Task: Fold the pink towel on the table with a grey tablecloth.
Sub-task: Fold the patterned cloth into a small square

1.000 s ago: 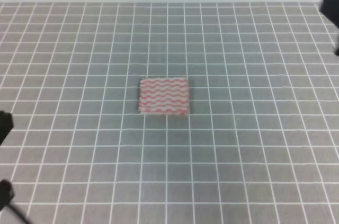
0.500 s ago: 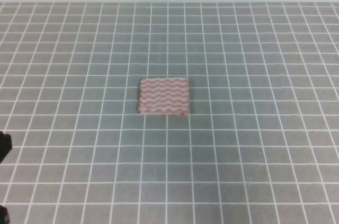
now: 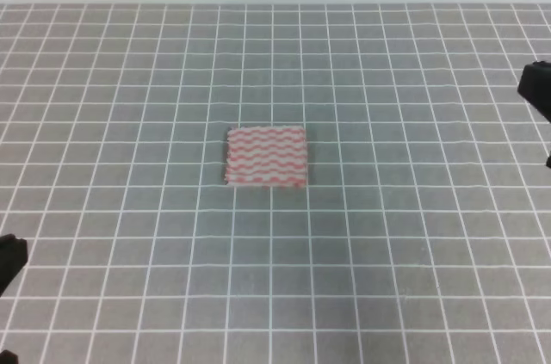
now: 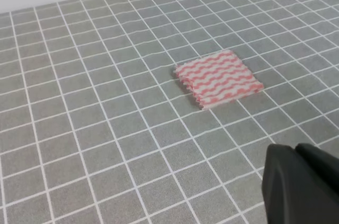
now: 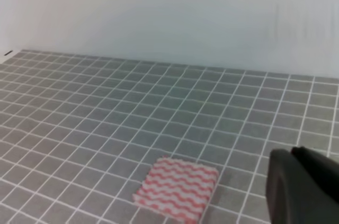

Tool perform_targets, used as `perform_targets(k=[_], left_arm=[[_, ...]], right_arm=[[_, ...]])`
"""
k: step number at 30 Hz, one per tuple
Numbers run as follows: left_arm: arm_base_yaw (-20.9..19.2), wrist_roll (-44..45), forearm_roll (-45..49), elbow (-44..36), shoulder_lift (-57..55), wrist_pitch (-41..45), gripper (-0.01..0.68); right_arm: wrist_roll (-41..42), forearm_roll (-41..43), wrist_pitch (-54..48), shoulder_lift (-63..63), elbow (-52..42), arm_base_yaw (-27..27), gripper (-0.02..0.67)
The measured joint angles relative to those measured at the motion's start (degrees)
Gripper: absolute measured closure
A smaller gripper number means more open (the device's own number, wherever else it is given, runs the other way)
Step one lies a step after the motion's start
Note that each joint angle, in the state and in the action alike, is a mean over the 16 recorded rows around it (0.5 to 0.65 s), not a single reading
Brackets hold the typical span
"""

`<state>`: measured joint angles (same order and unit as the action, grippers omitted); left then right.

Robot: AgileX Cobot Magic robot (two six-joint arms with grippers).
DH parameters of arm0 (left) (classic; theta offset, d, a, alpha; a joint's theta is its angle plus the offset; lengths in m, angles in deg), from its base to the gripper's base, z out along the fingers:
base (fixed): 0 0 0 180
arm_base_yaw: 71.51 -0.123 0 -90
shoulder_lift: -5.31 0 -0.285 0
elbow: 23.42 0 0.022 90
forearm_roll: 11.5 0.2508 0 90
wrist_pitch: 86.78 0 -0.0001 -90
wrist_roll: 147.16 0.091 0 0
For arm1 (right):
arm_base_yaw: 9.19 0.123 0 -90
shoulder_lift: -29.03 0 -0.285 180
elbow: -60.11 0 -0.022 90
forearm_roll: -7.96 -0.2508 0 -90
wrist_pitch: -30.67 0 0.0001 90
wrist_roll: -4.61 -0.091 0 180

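On the middle of the grey gridded worktop (image 3: 129, 123), the pink towel (image 3: 266, 156) lies flat as a small neat rectangle.
Its thin cloth shows wavy pink-and-white stripes and a zigzag-cut edge, sitting on grey fabric printed with white square lines. The left gripper (image 3: 9, 261) shows only as a dark shape at the left edge, the right gripper (image 3: 538, 93) as one at the right edge, both well apart from the towel; whether their jaws are open or closed cannot be told.
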<state>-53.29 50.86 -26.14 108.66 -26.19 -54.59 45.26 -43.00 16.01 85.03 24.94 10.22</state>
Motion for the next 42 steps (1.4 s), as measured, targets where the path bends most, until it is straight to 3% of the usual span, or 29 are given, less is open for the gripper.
perform_targets(k=[12, 19, 25, 32, 42], left_arm=[[0.00, 0.00, 0.00, 0.00, 0.05, 0.13, 0.673], [0.01, -0.01, 0.00, 0.01, -0.24, 0.00, 0.673], [0.01, -0.01, 0.00, 0.02, -0.30, -0.04, 0.673], [0.02, -0.03, 0.00, 0.02, -0.36, -0.12, 0.673], [0.00, -0.06, 0.00, 0.00, -0.04, 0.12, 0.673]], right_arm=[[-0.04, 0.68, -5.15, 1.32, -0.05, 0.03, 0.666], [-0.06, 7.12, -7.56, 1.08, -1.30, -0.01, 0.666], [-0.11, 13.38, -3.55, -1.44, -4.93, -0.01, 0.665], [-0.09, 16.66, 6.07, -10.97, -13.88, -0.94, 0.666], [-0.09, 15.38, 12.07, -31.83, -29.31, -8.25, 0.665]])
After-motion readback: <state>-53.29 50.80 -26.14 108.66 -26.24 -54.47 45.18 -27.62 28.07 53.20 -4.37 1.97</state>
